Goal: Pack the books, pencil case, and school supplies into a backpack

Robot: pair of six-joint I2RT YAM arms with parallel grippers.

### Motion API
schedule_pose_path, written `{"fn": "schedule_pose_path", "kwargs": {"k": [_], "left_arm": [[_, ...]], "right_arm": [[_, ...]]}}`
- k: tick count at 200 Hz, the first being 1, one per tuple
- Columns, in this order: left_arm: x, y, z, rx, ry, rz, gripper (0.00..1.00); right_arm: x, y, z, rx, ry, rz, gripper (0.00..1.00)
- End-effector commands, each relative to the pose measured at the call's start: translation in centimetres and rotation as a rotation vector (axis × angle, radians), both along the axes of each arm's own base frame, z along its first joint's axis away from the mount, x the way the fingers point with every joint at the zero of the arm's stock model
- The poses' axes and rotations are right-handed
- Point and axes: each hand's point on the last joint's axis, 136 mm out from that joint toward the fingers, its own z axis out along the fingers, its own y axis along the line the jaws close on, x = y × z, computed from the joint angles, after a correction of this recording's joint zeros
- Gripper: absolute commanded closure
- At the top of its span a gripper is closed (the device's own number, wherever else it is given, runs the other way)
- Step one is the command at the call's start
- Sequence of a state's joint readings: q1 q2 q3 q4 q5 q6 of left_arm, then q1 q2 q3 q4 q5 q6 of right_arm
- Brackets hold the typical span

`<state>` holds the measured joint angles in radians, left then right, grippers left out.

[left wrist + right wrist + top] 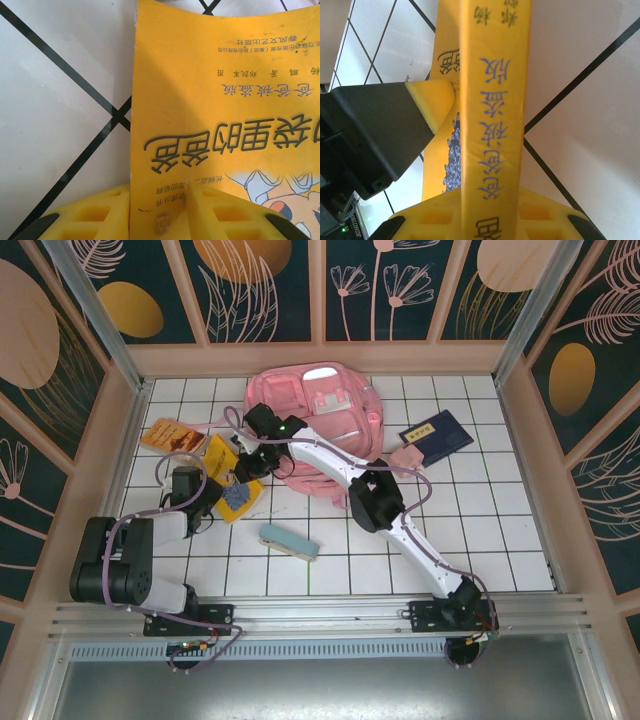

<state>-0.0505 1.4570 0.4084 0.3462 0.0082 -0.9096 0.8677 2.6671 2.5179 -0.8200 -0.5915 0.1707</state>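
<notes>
The yellow book [219,453] is tilted up off the tiles left of the pink backpack [312,408], and only my right gripper holds it. My left gripper [214,496] is part open at its lower edge; in the left wrist view the yellow book's cover [215,100] runs between the foam fingers [222,212]. My right gripper [244,462] is shut on the book's upper edge, and the thin edge of the yellow book [492,100] stands between its pads [432,217]. The orange book [171,435] lies far left. One navy book lies right of the backpack, beside the small pink school supplies [408,455]. The pencil case [289,541] lies at front centre.
The white tiled table [480,530] is walled by a wooden frame, with a metal rail [320,615] along the near edge. The right arm [375,500] stretches diagonally across the middle, over the backpack's lower edge. The left gripper's black body [370,135] sits close beside the right gripper.
</notes>
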Motion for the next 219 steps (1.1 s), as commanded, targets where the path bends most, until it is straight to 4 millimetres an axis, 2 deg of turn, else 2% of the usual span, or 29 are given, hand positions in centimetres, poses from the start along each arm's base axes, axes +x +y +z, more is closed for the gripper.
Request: {"fn": "schedule_pose_path", "kwargs": {"k": [1, 23, 30, 46, 61, 86, 99, 119, 125, 155, 168, 184, 209, 217, 219], "left_arm": [[-4.3, -4.2, -3.0, -0.133, 0.182, -0.159, 0.66], [-3.9, -4.0, -1.3, -0.117, 0.142, -0.151, 0.62], [-3.8, -3.7, -0.5, -0.107, 0.123, -0.143, 0.56], [-3.6, -3.2, 1.7, -0.086, 0.069, -0.123, 0.37], [-3.5, -2.7, 4.0, -0.065, 0.009, -0.107, 0.3], [-3.3, -2.3, 7.7, -0.044, -0.091, -0.098, 0.28], [-3.3, -2.1, 9.1, -0.032, -0.125, -0.097, 0.29], [-2.9, -2.4, 10.9, -0.021, -0.168, -0.127, 0.31], [-2.7, -2.6, 11.4, -0.018, -0.182, -0.142, 0.31], [-1.7, -3.7, 13.3, 0.028, -0.212, -0.199, 0.35], [-1.2, -4.3, 14.1, 0.052, -0.225, -0.222, 0.35], [-0.4, -5.7, 15.3, 0.098, -0.244, -0.259, 0.35], [0.6, -9.1, 16.4, 0.164, -0.259, -0.355, 0.37], [0.8, -10.6, 16.3, 0.188, -0.255, -0.397, 0.37], [0.9, -11.0, 16.3, 0.193, -0.254, -0.406, 0.38]], "right_arm": [[-3.6, 2.6, 2.6, 0.082, 0.001, 0.09, 0.99], [-3.2, 2.4, 4.6, 0.112, -0.023, 0.076, 1.0], [-3.1, 2.3, 5.4, 0.124, -0.037, 0.067, 1.0], [-2.6, 1.8, 7.3, 0.158, -0.067, 0.035, 1.0], [-2.3, 0.8, 9.7, 0.219, -0.093, -0.005, 1.0], [-1.4, -1.7, 12.8, 0.298, -0.129, -0.089, 1.0], [-1.0, -3.4, 13.5, 0.316, -0.149, -0.137, 1.0], [-0.6, -6.8, 15.3, 0.362, -0.185, -0.235, 1.0], [-0.5, -8.1, 15.1, 0.373, -0.178, -0.27, 1.0], [-0.2, -15.4, 16.8, 0.482, -0.193, -0.458, 1.0], [-0.6, -18.6, 16.5, 0.501, -0.192, -0.534, 1.0], [-1.6, -22.0, 16.5, 0.524, -0.211, -0.606, 1.0], [-3.1, -26.8, 15.8, 0.526, -0.235, -0.726, 1.0], [-4.1, -28.0, 15.3, 0.533, -0.237, -0.76, 1.0], [-3.8, -29.3, 15.2, 0.536, -0.245, -0.798, 1.0]]}}
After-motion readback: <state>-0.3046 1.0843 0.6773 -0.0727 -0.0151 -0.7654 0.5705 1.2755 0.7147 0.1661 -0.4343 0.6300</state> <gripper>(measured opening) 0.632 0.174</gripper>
